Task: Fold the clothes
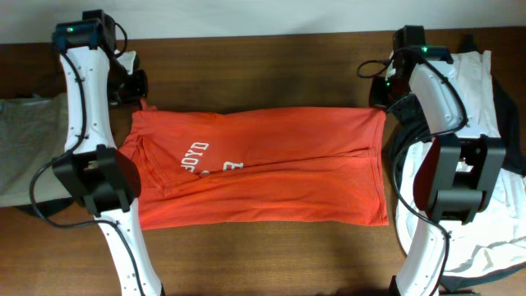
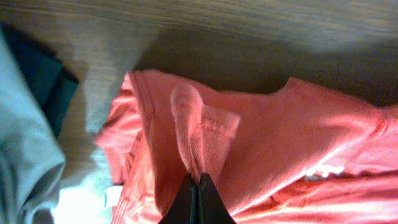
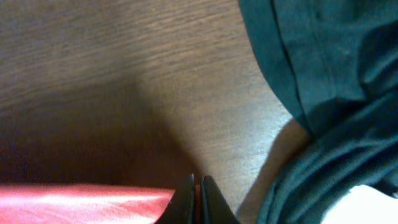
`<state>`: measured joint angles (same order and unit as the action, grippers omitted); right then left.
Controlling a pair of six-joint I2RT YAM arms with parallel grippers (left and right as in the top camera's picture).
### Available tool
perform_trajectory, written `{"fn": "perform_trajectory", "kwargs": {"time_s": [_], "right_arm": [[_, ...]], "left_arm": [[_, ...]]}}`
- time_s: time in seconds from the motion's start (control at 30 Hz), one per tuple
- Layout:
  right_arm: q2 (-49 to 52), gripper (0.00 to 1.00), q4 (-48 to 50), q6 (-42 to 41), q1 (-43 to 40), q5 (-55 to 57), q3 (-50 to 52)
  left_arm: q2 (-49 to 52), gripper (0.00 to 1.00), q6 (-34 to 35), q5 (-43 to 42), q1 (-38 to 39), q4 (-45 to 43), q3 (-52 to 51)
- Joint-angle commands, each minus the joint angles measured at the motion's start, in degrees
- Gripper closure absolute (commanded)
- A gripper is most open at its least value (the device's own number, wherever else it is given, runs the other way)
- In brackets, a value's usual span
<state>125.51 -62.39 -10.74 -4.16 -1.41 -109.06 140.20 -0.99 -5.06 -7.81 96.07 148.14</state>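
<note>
At the shirt's far corners: both grippers are raised off the table (image 1: 263, 255), one at each end of the far edge.
Left jaws: the left gripper (image 2: 198, 202) is pressed closed on a raised ridge of red-orange cloth that runs toward 12 o'clock from its tips.
Right jaws: the right gripper (image 3: 198, 202) is closed too, with only a thin red sliver showing between its fingers, so its bite looks shallow.
Shirt from the jaws: in the right wrist view the T-shirt (image 1: 263, 164) lies at 8 o'clock of the tips. In the left wrist view it spreads from 10 round to 4 o'clock.
Shirt on the table: seen from overhead it spreads wide across the middle, its far edge held up. The grips are at 10 and 2 o'clock of it, and the white lettering is left of centre.
Neighbours: a black shirt (image 3: 323, 74) is heaped at 2 o'clock of the right jaws, near but apart. A white shirt (image 1: 481, 70) lies beyond it, and a grey garment (image 1: 25, 131) lies at 9 o'clock of the T-shirt.
Risk, slip: the thin right-hand hold could let go as the edge lifts, dropping that corner and skewing the fold.
Risk, layers: the left pinch may hold one layer only, so the rest would sag and crease.
Risk, snag: a wide swing on the right could drag the black shirt along.
</note>
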Motion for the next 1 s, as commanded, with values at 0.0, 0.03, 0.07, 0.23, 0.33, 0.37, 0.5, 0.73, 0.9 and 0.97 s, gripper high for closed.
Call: {"fn": "perform_trajectory", "kwargs": {"time_s": [0.0,0.03,0.07,0.23,0.33,0.37,0.5,0.73,0.9,0.97], "right_arm": [[-0.87,0.96,-6.05,-0.61,-0.55,2.21,-2.21],[-0.87,0.96,-7.69,-0.61,-0.76,2.32,-2.21],[-0.87,0.96,-10.64,-0.61,-1.11,2.29,-2.19],[-0.87,0.96,-21.38,0.04,-1.27,2.34,-2.19],[-0.87,0.96,-28.17,1.9,-1.27,3.02,-2.16],[-0.87,0.96,-29.73,1.92,-1.27,4.2,-2.16],[-0.87,0.96,-34.97,1.95,-1.27,5.33,-1.68],[-0.87,0.96,-34.73,2.84,-1.11,5.35,6.45],[-0.87,0.96,-34.23,3.04,-1.11,5.38,13.57],[-0.87,0.96,-32.26,3.02,-1.11,5.4,17.05]], "left_arm": [[-5.64,1.0,0.15,0.33,0.0,0.68,0.57],[-6.99,1.0,0.17,-0.04,0.02,0.68,0.5],[-10.27,1.0,0.15,-0.02,0.02,0.68,-0.09],[-24.98,1.0,0.17,0.22,0.02,0.66,-16.09],[-30.77,1.0,2.14,3.02,0.02,0.66,-33.18],[-31.32,1.0,2.43,2.99,0.02,0.66,-35.58],[-31.61,1.0,2.93,3.61,-0.02,0.63,-45.2],[-31.61,1.0,11.13,13.05,-0.13,0.66,-52.96],[-31.61,1.0,17.07,18.6,-0.13,0.33,-58.18],[-31.58,1.0,17.7,18.38,-0.13,0.02,-60.54]]}}
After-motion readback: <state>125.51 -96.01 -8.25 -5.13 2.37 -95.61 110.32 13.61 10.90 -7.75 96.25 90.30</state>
